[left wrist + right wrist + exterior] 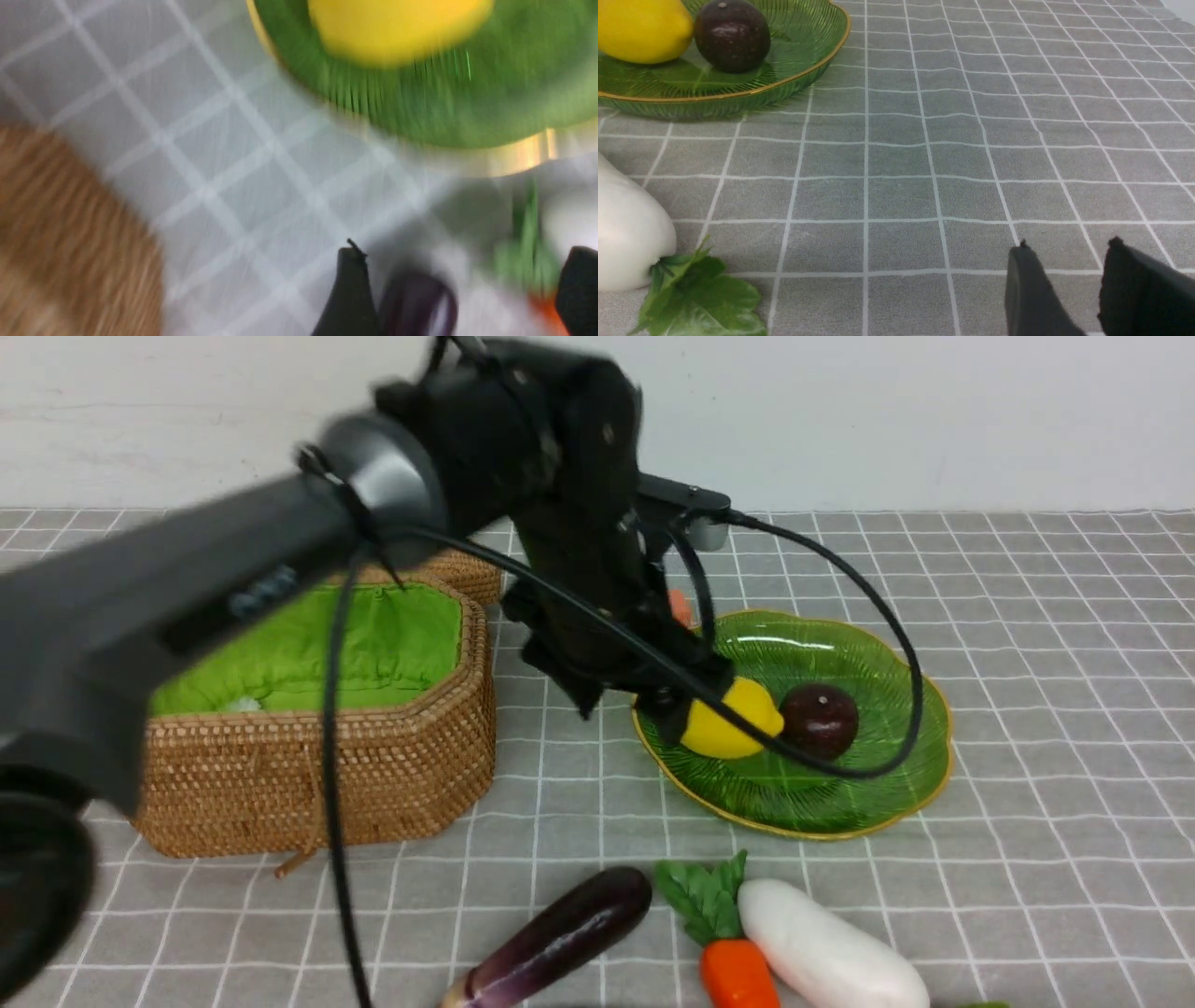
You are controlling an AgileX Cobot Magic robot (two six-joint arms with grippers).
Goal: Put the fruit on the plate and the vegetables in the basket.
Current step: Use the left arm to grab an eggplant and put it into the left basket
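1. Front view: the left arm reaches across from 9 o'clock and ends over the near-left rim of the plate.
   - Its claw is in view here.
   - The lemon lies on the plate, with the maroon fruit touching it at its 3 o'clock.
   - The basket stands at the plate's 9 o'clock.
   - At the plate's 6 o'clock, on the grey checked cloth, lie the eggplant, the carrot and the radish, side by side.
2. Left wrist view, much blurred: the left gripper has its fingers spread wide and holds nothing.
   - Beyond them show the eggplant's end and the carrot.
   - The lemon sits on the plate, and the basket's wicker is well apart from it.
3. Right wrist view: the right gripper is partly open and empty, above bare cloth.
   - The lemon and maroon fruit rest on the plate well away from it.
   - The radish lies nearer, with green leaves at its end.
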